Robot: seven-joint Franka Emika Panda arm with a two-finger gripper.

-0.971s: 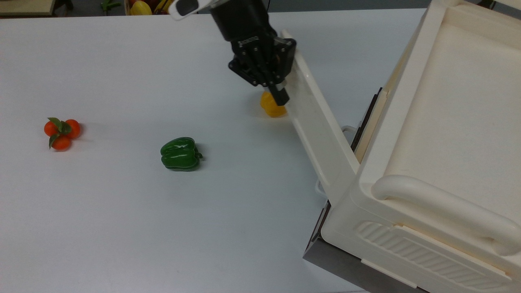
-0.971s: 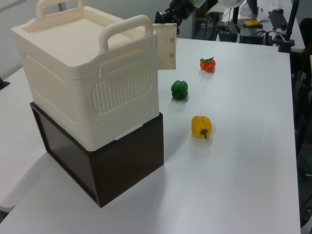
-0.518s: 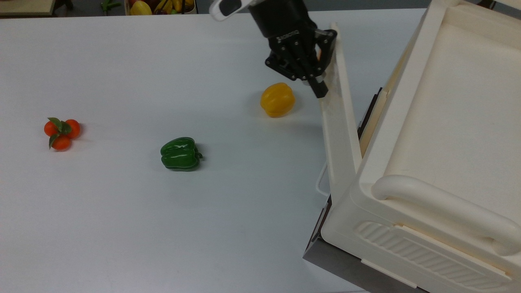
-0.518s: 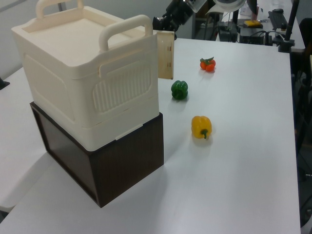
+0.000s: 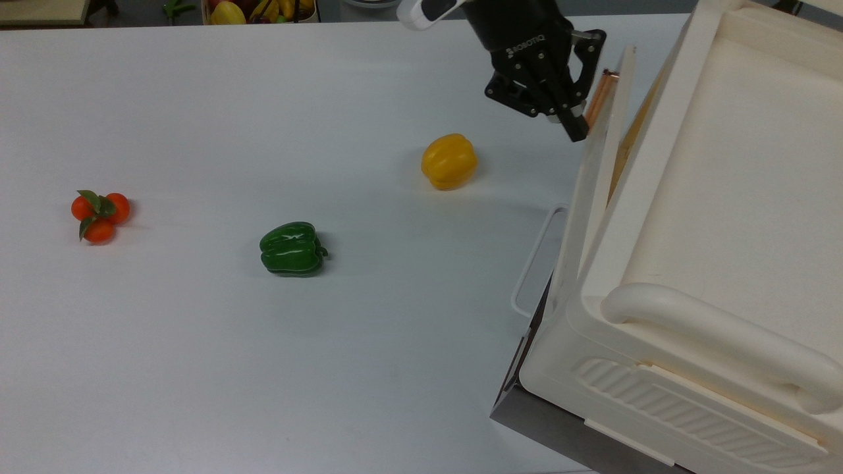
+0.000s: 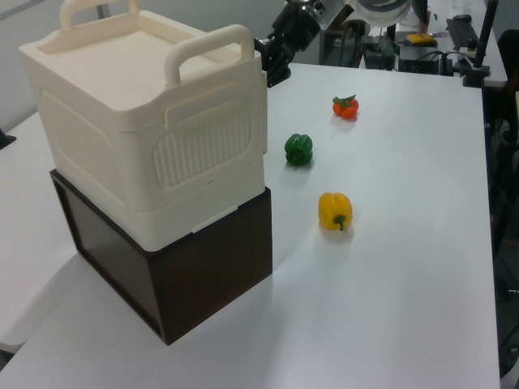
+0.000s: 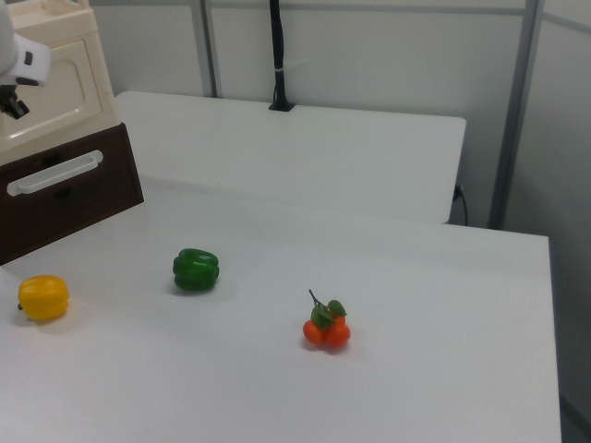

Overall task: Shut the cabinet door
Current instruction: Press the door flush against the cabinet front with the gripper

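The cream-white cabinet door (image 5: 593, 191) stands almost flush against the cream cabinet (image 5: 724, 197), with a narrow wedge of gap left at its free end. Its copper-coloured bar handle (image 5: 599, 99) sits at that far end. My black gripper (image 5: 576, 128) is shut, with its tip against the door's outer face right beside the handle, holding nothing. In the left view the gripper (image 6: 276, 61) is at the cabinet's (image 6: 138, 121) far corner. In the right view the door (image 7: 69, 78) shows its recessed frame at the top left.
A yellow pepper (image 5: 449, 160), a green pepper (image 5: 292, 248) and a cluster of small oranges (image 5: 100, 210) lie on the white table. The cabinet rests on a dark brown base (image 6: 186, 275) with a white loop handle (image 5: 532, 263).
The door has swung from wide open to nearly closed against the cabinet. My gripper has travelled with it toward the top view's right, away from the yellow pepper.
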